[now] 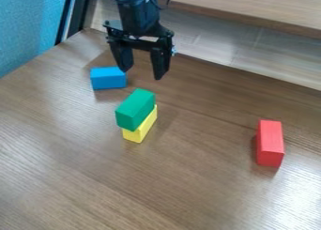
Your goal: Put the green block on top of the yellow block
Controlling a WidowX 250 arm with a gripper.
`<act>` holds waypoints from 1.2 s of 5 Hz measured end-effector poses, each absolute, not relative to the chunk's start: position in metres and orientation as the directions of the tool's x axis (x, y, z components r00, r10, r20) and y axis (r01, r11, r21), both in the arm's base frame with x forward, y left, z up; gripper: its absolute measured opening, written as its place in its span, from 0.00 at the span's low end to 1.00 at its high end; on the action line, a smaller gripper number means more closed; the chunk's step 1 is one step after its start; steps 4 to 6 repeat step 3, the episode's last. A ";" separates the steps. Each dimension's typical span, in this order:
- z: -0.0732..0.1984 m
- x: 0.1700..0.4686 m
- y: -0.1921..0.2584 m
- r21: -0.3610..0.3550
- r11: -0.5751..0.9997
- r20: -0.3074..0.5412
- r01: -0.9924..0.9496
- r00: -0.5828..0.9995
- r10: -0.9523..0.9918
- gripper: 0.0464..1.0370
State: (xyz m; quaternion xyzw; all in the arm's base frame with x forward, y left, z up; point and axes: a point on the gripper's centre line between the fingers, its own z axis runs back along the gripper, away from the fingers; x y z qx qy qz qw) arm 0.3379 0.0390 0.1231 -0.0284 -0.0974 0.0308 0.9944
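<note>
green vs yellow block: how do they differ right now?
Support: the green block rests on the yellow block, which lies on the table.
Exposure: the green block's top face is bare; the yellow block's top is mostly covered by the green block.
Placement: the green block sits a bit off-centre, toward the picture's left, relative to the yellow block.
Shared: both are oblong, lying lengthwise in roughly the same direction.

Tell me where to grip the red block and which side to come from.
Come straight down from above on the red block and pinch it around mid-length, one finger on each long side. It lies lengthwise, longer than it is wide, so closing across the narrow width looks best. It sits apart from the other blocks, which should leave both sides reachable.
</note>
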 end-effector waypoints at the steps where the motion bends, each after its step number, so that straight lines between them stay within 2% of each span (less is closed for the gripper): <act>1: 0.137 0.346 0.040 -0.049 0.998 0.216 -0.050 0.975 0.059 0.96; 3: 0.145 0.362 0.037 -0.012 1.000 0.224 -0.025 0.974 0.027 0.96; 6: 0.145 0.362 0.037 -0.012 1.000 0.224 -0.025 0.974 0.027 0.96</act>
